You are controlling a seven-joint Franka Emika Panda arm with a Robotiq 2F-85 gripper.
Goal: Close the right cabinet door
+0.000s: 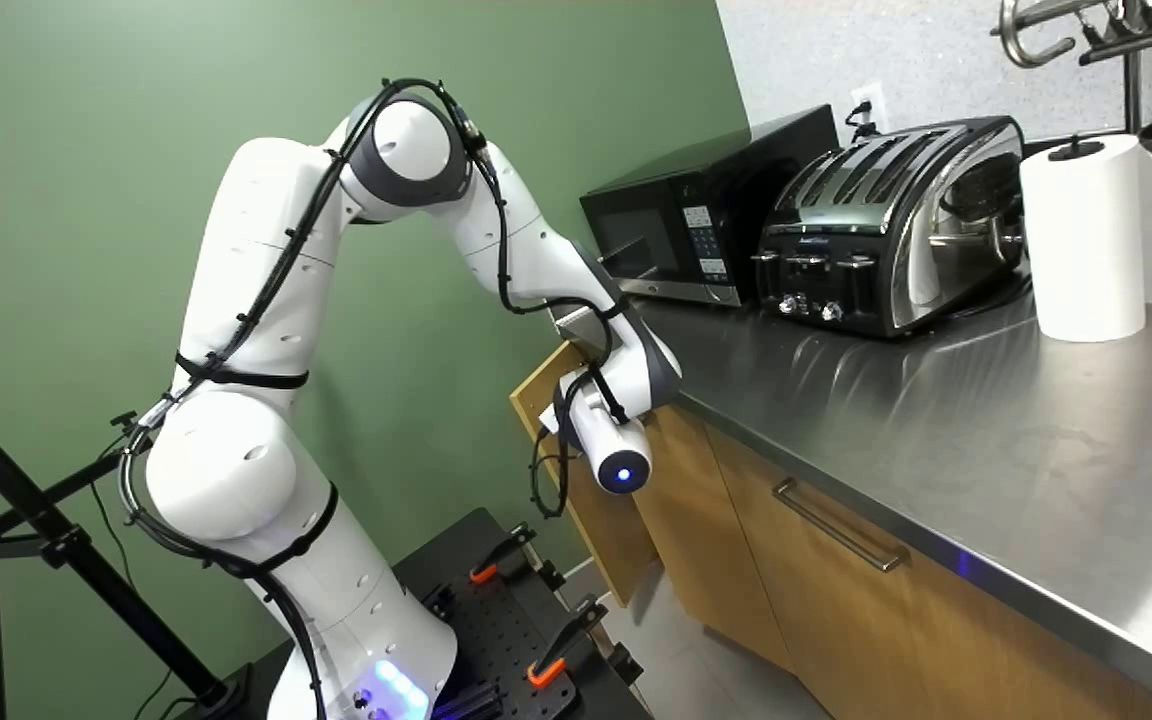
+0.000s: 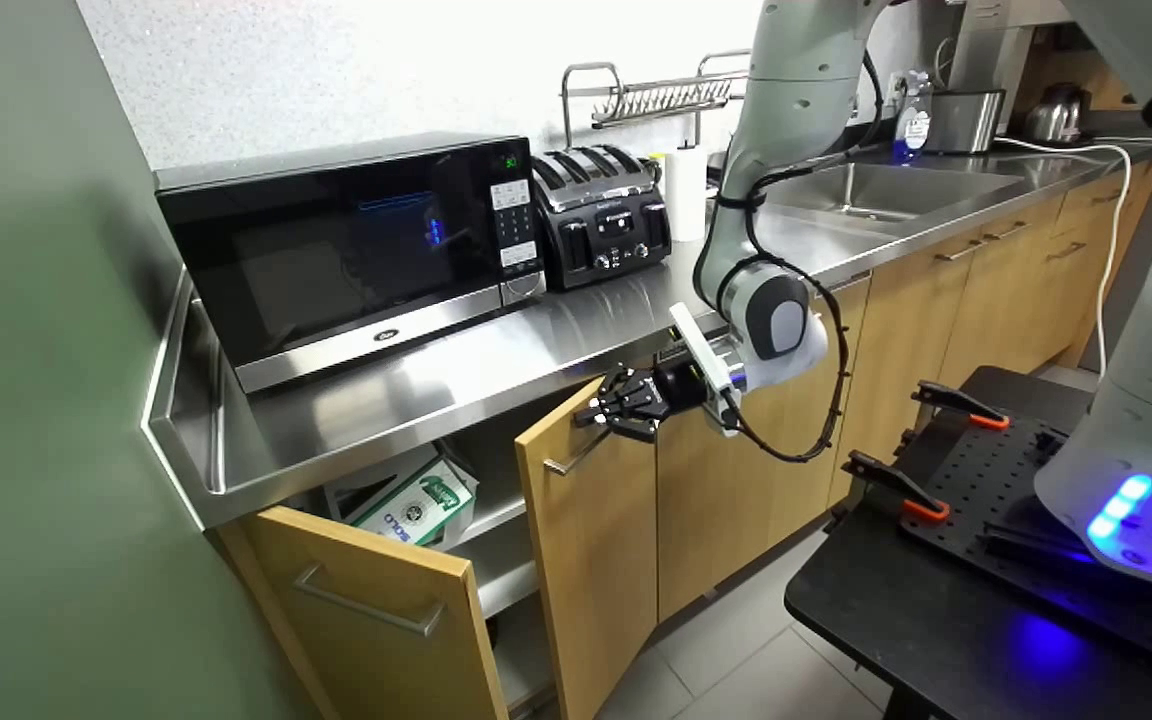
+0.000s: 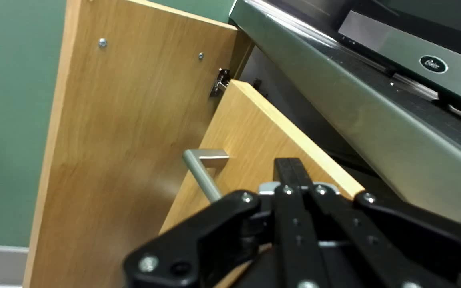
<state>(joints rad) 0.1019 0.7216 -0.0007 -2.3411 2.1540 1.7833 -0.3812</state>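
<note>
The right cabinet door (image 2: 601, 545) is a light-brown wood panel standing ajar in an exterior view. Its metal handle (image 2: 568, 463) is near the top. In the wrist view the door (image 3: 250, 124) shows its pale top edge, and the handle (image 3: 202, 172) is left of the fingers. My gripper (image 2: 588, 414) is at the door's upper front, close to the handle. In the wrist view the gripper's fingertips (image 3: 288, 161) are together with nothing between them, in front of the door's face. I cannot tell if they touch it. In an exterior view the arm hides the gripper.
The left cabinet door (image 2: 366, 590) is also open, and shows in the wrist view (image 3: 126, 120). A box (image 2: 421, 510) lies inside the cabinet. The metal counter edge (image 3: 358, 108) runs just above the right door. A microwave (image 2: 356, 260) and toaster (image 2: 606, 220) stand on the counter.
</note>
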